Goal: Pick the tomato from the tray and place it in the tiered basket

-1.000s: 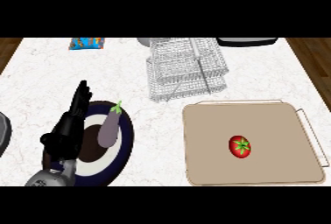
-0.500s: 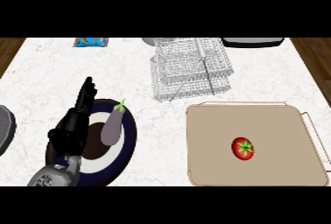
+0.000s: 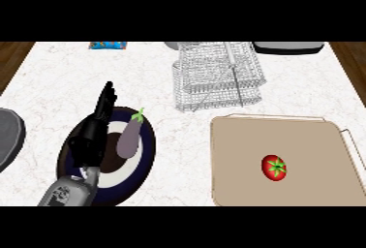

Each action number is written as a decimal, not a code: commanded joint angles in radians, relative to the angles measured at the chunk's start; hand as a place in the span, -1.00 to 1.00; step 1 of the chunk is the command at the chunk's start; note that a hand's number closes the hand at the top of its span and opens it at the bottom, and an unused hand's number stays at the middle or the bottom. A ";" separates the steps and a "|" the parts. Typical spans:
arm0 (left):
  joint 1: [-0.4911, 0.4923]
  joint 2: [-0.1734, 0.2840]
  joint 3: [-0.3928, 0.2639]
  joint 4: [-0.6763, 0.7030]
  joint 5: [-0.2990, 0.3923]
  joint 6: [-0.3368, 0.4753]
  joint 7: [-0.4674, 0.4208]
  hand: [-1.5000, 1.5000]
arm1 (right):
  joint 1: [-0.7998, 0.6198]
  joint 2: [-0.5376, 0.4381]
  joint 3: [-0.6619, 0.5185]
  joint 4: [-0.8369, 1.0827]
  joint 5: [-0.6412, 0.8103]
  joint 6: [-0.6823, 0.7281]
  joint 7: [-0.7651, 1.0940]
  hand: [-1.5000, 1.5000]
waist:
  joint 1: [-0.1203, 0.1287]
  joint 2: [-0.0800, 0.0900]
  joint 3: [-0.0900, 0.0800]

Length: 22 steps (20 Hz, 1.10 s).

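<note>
A red tomato with a green stem lies on the tan tray at the lower right. The white wire tiered basket stands at the back, just beyond the tray's far left corner. My left hand is at the left, fingers straight and pointing away, hovering over a dark plate. It holds nothing and is far from the tomato. The right hand does not show.
A dark blue plate with a purple eggplant sits under my left hand. A grey round object is at the left edge. A blue packet and a dark appliance lie along the back.
The view has shifted slightly, so the tray and tomato sit a little further right and lower in the picture. The left hand keeps its open pose over the plate.
</note>
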 commanded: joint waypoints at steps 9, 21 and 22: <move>0.012 0.030 0.094 -0.039 0.020 -0.090 0.048 0.00 | -0.186 0.042 0.202 -0.034 0.074 0.116 0.355 -1.00 | -0.005 -0.004 0.002; 0.090 -0.094 0.023 -0.028 -0.094 -0.030 -0.024 0.00 | -0.235 0.118 0.341 0.063 0.318 0.204 0.372 -1.00 | -0.006 -0.004 0.003; -0.046 -0.066 0.092 0.082 -0.063 -0.089 -0.013 0.00 | -0.270 0.113 0.310 0.045 0.277 0.229 0.410 -1.00 | -0.011 -0.002 0.002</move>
